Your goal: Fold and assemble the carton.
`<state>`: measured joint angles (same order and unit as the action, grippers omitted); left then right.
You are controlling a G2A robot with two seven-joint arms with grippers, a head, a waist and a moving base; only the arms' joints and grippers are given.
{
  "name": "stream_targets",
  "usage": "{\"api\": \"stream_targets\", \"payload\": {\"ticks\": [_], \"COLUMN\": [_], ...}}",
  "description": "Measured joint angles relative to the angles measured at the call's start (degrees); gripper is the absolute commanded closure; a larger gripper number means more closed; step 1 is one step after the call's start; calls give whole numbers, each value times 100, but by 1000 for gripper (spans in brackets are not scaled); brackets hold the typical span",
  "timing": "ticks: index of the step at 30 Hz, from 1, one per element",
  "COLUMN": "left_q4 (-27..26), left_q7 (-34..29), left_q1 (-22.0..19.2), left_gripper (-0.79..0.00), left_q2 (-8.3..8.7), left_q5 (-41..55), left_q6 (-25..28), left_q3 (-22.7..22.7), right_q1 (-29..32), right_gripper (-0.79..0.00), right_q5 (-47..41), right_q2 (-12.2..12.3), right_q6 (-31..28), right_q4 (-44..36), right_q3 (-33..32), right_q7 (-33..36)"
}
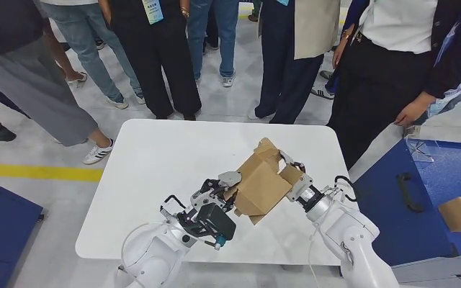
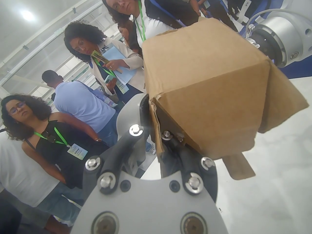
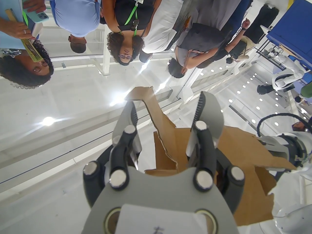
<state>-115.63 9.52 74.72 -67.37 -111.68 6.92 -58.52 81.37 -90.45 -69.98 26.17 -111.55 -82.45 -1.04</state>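
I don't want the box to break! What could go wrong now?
The carton edge looks ragged near the left end effector, so it might tear more. The right end effector is open around a flap, so the carton could slip or tip toward the table.

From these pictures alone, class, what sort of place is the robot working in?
Probably an exhibition hall: green lanyard badges around the white table, a second robot near a blue stand, a high ceiling with rows of lights.

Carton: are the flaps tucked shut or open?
Open. In the right wrist view a ragged carton flap stands loose between the right end effector's spread fingers, not tucked in.
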Motion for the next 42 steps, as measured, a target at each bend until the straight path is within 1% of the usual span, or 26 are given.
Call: {"api": "stream_targets", "payload": {"ticks": [2, 4, 8, 11, 12, 14, 15, 17, 18, 20, 22, 23, 24, 27, 30, 33, 37, 42], "left_q4": [-49, -156, -259, -113, -3, 193, 355, 605, 781, 1061, 1414, 1560, 1756, 2193, 2531, 2819, 3097, 3356], "left_q7": [-54, -236, -680, -1160, -1410, -1847, -2177, -2703, -3069, -3594, -4284, -4582, -4990, -5943, -6662, -7186, -7666, -7916], "left_q1": [22, 30, -19, -94, -158, -286, -388, -564, -686, -872, -1102, -1205, -1339, -1658, -1866, -2020, -2138, -2296], "left_gripper": [0, 0, 0, 0, 0, 0, 0, 0, 0, 0, 0, 0, 0, 0, 0, 0, 0, 0], "left_q2": [-4, -18, -46, -69, -77, -88, -92, -98, -101, -110, -122, -129, -135, -150, -181, -210, -266, -310], "left_q5": [81, 490, 1840, 3258, 3906, 4889, 5554, 6527, 7160, 8146, 9345, 9879, 10553, 11902, 12919, 13535, 14086, 14214], "left_q6": [83, 286, 710, 1036, 1194, 1424, 1562, 1724, 1810, 1885, 1840, 1794, 1703, 1396, 1171, 1027, 885, 869], "left_q3": [4, -61, -373, -661, -767, -878, -925, -957, -949, -910, -827, -788, -733, -603, -442, -268, -10, 184], "right_q1": [5, 27, -7, 3, 18, 42, 60, 92, 115, 158, 228, 273, 360, 597, 698, 684, 610, 639], "right_gripper": [-785, -785, -785, -785, -785, -785, -785, -785, -785, -785, -785, -785, -785, -785, -785, -785, -785, -785], "right_q5": [66, 389, 1062, 1676, 1881, 2100, 2197, 2347, 2466, 2662, 3030, 3303, 3739, 4587, 5123, 5288, 5368, 5261], "right_q2": [3, 17, 82, 165, 198, 243, 270, 306, 324, 343, 362, 371, 381, 391, 405, 419, 437, 447], "right_q6": [-51, -189, -287, -270, -332, -423, -470, -581, -713, -935, -1299, -1548, -1935, -2793, -3335, -3395, -3348, -3087], "right_q4": [13, 122, 418, 552, 599, 636, 614, 525, 442, 295, 88, -12, -128, -308, -376, -381, -418, -504], "right_q3": [-16, -80, -440, -820, -1006, -1284, -1461, -1710, -1853, -1996, -2087, -2093, -2057, -1945, -1920, -1867, -1764, -1556], "right_q7": [22, 207, 862, 1665, 2035, 2576, 2919, 3373, 3620, 3927, 4253, 4403, 4645, 5189, 5462, 5585, 5695, 5755]}}
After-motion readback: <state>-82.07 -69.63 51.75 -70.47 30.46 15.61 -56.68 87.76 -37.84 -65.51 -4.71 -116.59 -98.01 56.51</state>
